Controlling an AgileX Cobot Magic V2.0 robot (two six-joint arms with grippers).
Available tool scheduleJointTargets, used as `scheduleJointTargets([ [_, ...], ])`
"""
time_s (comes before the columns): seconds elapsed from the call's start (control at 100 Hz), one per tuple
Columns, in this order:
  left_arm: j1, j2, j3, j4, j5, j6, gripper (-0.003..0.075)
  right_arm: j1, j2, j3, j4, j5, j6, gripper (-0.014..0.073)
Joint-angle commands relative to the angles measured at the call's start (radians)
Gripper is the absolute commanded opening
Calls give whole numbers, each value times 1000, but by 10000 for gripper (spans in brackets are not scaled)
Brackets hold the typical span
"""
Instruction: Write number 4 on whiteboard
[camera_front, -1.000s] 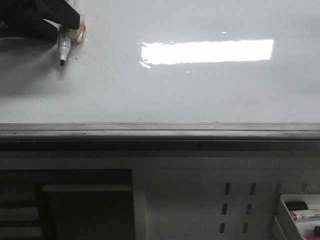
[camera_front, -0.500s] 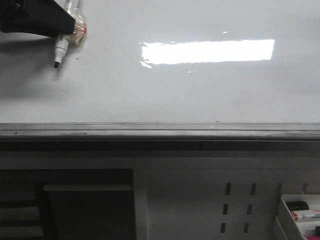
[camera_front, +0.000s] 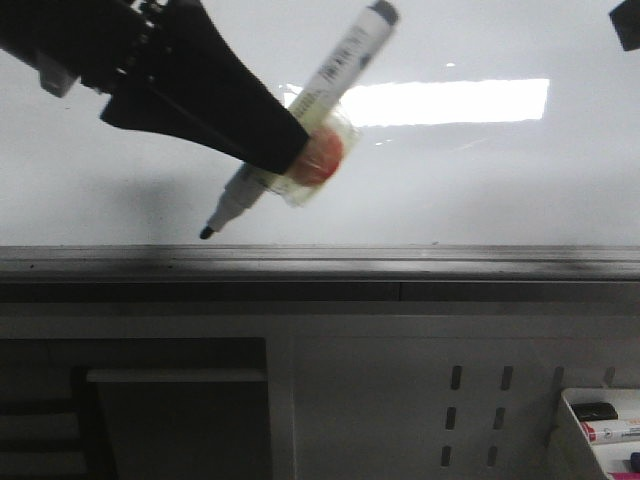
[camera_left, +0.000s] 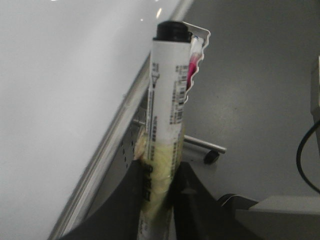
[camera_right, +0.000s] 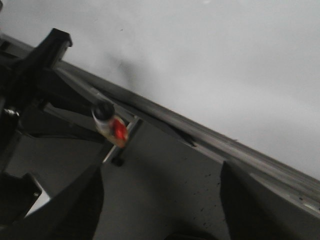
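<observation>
While clamped, marker (camera_front: 300, 120) over whiteboard (camera_front: 480, 190)

The marker (camera_left: 167, 107) I hold in my left gripper (camera_left: 160, 200) carries a white label with a barcode and lines of fine black print, too small and blurred for me to read. In the front view the barrel also shows dark lettering, but I cannot make it out.
</observation>
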Motion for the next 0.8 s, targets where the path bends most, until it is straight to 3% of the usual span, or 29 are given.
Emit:
scheduleJointTargets([
  [0.0,-109,-34,-29,28,-128,2,-20,-2,49,-83,78,100,-27,447],
  [0.14,-204,-32,-29,51,-234,2,-20,-2,99,-127,99,166,-27,447],
  [0.33,-249,-32,-29,49,-321,2,-20,28,150,-140,116,221,-27,447],
  [0.79,-251,-32,-59,49,-323,2,-20,180,223,-148,119,109,-27,447],
])
